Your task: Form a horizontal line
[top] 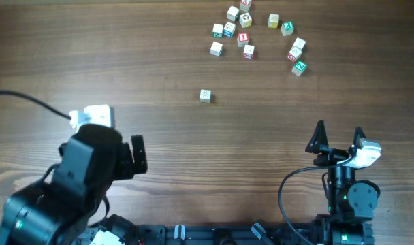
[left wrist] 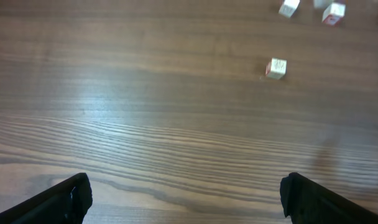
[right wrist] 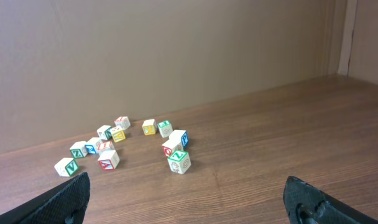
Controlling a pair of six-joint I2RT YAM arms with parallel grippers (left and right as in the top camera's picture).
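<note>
Pale wooden letter cubes (top: 243, 39) lie scattered far back, one lone cube (top: 205, 96) well apart.

We see a brown wooden worktop (top: 125, 54). A bunch of little letter cubes (top: 243, 38) sits far back. One cube (top: 205, 96) sits alone, apart from them.

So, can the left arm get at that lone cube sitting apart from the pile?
Probably yes. The lone cube sits by itself on the bare table ahead of the left gripper, whose jaws are open, with nothing in between. Reach looks plausible, not certain.
</note>
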